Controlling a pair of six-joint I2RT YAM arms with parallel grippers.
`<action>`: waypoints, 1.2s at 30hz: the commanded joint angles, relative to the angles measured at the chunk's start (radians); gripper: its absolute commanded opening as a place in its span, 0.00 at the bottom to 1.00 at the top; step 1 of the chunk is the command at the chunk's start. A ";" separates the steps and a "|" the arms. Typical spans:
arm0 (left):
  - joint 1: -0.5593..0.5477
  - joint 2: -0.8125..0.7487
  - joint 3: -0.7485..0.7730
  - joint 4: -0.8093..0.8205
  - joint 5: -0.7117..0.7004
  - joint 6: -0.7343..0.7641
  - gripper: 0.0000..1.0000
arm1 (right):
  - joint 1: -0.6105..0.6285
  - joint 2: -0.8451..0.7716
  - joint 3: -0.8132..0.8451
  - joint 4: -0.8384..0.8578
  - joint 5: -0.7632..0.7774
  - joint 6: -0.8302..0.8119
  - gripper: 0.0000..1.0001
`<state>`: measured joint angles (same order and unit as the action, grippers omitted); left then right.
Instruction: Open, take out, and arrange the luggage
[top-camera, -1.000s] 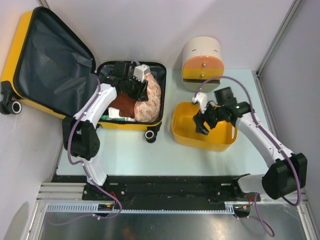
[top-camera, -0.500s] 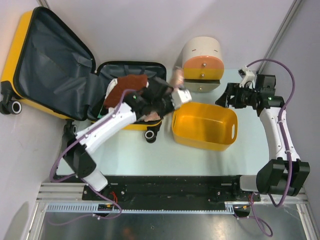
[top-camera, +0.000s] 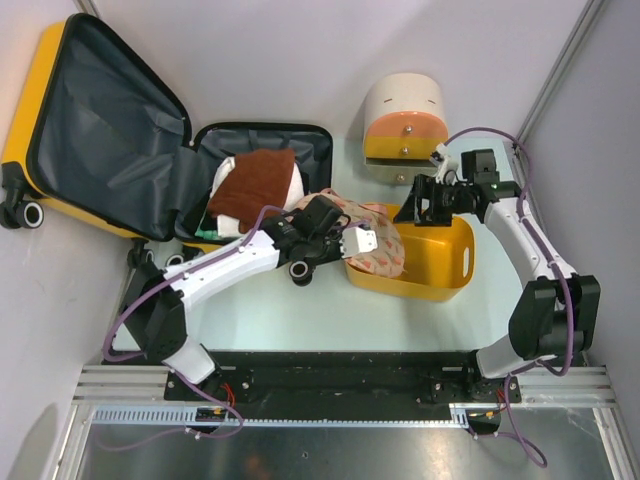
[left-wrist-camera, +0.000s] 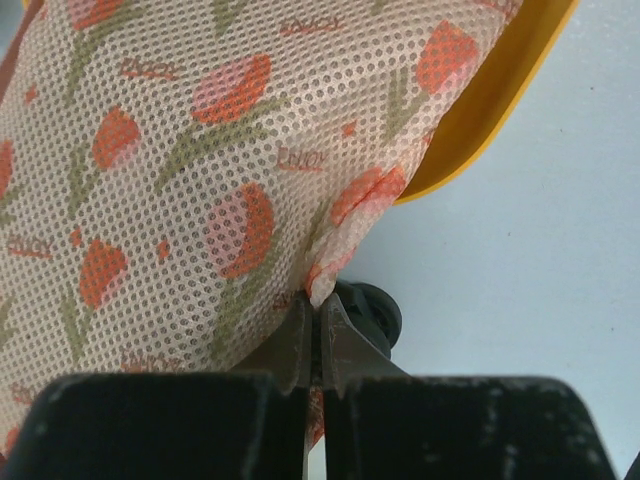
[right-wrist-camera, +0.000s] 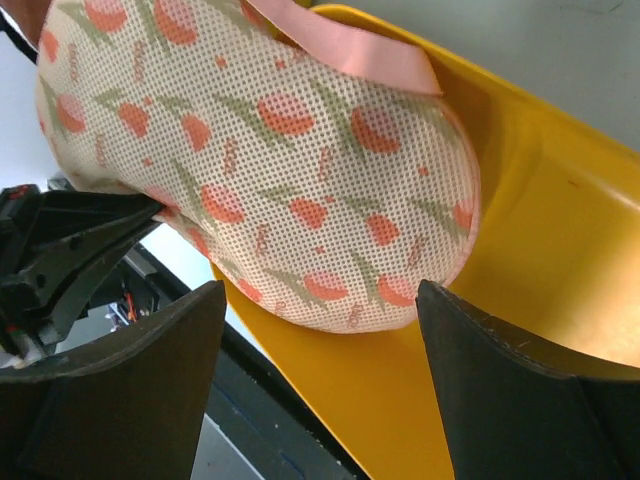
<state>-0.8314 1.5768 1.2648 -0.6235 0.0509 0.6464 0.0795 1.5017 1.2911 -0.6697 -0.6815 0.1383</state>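
Currently mesh pouch (top-camera: 378, 243) is clamped by left pincer (left-wrist-camera: 318, 312) over 9 o'clock rim of yellow bin (top-camera: 445, 283); right pincer (top-camera: 419, 202) is spread apart at 12 o'clock.

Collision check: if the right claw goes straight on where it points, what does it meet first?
Probably the tulip-print mesh pouch, dead ahead of the open right claw, with the yellow bin behind it. The gap between claw and pouch is unclear.

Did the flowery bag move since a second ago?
Yes. The flowery bag went right, out of the luggage and over the left rim of the yellow bin.
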 joint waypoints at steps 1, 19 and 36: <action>0.003 -0.040 -0.002 0.053 -0.014 -0.001 0.00 | 0.017 -0.003 0.040 -0.042 0.108 -0.015 0.83; 0.005 -0.072 -0.031 0.073 0.000 -0.027 0.00 | 0.063 0.154 -0.131 0.148 -0.003 -0.135 0.91; 0.020 -0.069 0.007 0.079 -0.006 -0.073 0.24 | 0.028 0.134 -0.246 0.323 -0.188 -0.077 0.10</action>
<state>-0.8291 1.5421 1.2358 -0.5625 0.0471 0.6312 0.1322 1.6958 1.0393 -0.3904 -0.7918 0.0383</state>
